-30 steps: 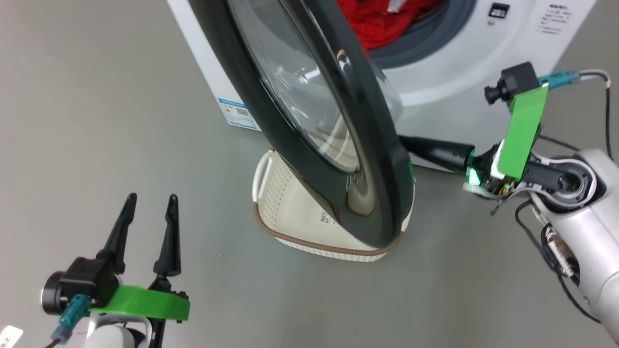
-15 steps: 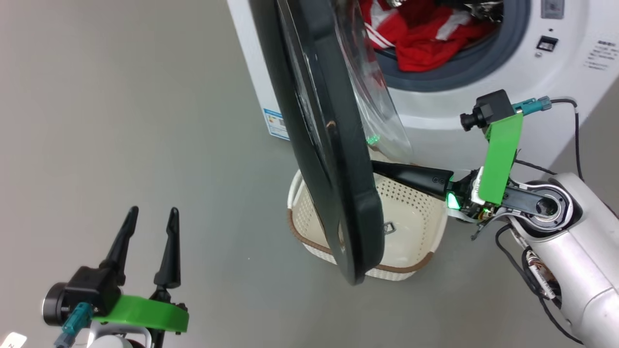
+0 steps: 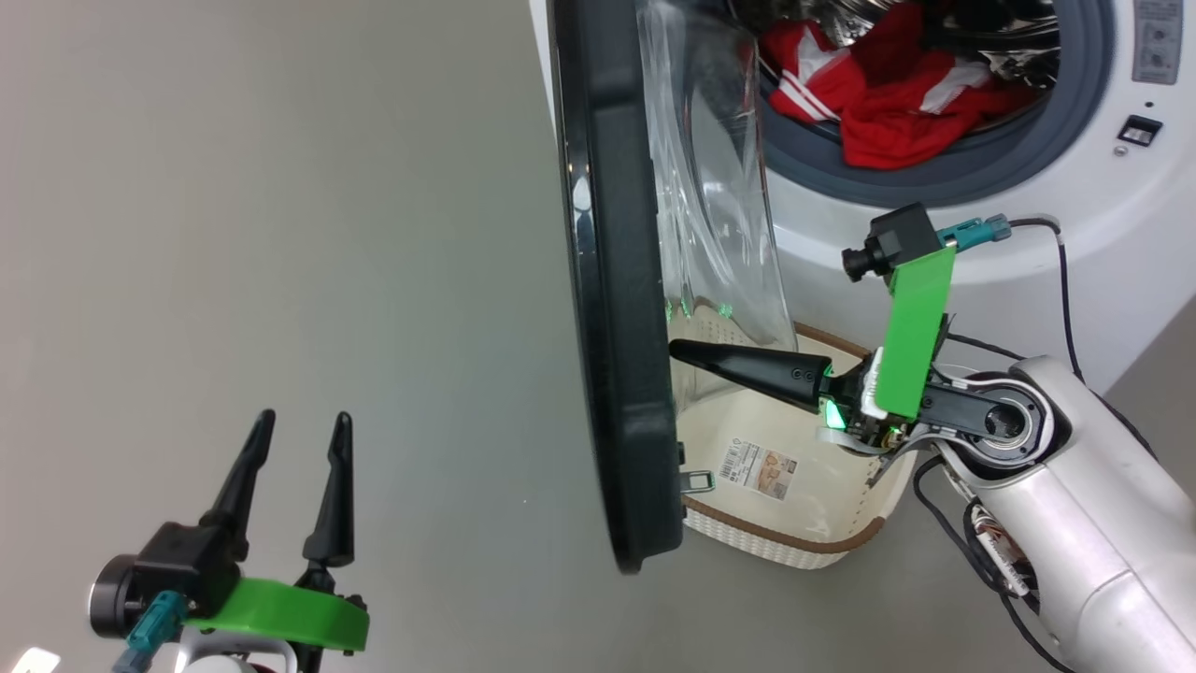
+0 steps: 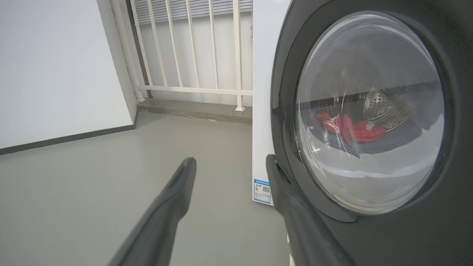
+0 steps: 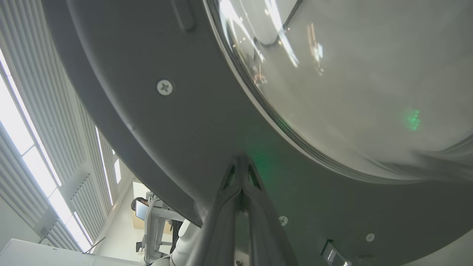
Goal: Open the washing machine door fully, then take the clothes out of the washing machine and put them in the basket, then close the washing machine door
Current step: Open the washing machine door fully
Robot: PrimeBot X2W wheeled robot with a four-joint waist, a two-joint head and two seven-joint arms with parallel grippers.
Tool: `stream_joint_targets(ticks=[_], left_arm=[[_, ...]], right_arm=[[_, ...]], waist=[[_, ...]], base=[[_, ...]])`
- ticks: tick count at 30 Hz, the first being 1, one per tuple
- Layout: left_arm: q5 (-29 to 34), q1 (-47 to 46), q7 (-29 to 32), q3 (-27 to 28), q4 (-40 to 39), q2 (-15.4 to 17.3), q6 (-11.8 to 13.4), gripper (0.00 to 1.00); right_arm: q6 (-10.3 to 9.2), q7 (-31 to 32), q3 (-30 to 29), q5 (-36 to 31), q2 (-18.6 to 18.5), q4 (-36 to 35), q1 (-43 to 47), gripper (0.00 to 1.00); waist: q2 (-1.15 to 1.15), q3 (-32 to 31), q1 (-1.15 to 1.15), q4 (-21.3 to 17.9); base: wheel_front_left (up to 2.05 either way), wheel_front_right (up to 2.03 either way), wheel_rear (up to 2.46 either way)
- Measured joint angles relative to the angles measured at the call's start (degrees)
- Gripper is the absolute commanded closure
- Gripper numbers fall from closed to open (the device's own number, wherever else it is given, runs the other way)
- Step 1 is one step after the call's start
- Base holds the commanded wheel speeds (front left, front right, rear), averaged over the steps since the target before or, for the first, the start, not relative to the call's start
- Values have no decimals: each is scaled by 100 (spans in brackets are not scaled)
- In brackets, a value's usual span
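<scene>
While the right gripper (image 3: pixel 676 349), its 2 fingers (image 3: pixel 747 366) pressed together, touches the grey inner face of the round black-ringed washing machine door (image 3: pixel 612 280), the left gripper (image 3: pixel 297 425) hangs spread; soft red clothes (image 3: pixel 888 103) lie inside the white washing machine (image 3: pixel 1028 234).

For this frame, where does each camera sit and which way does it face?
Head view: on the head, facing down at the washing machine door, basket and clothes; left gripper and right gripper show.
Left wrist view: looks along its open fingers at the door's outer glass.
Right wrist view: looks up along shut fingers touching the door's inner face.
Shared: both wrist views see the door, from opposite faces.
</scene>
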Motion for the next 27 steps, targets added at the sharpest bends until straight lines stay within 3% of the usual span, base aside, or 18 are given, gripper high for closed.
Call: stream_joint_targets(ticks=[16, 27], left_arm=[[-1, 52, 0, 219, -135, -71, 0, 0], [0, 90, 0, 264, -148, -142, 0, 0]], right_arm=[[0, 67, 146, -394, 617, 537, -483, 100], [0, 168, 81, -545, 750, 621, -589, 100]], waist=[[0, 169, 0, 127], [0, 192, -1, 124]], base=[[0, 0, 0], [0, 0, 0]])
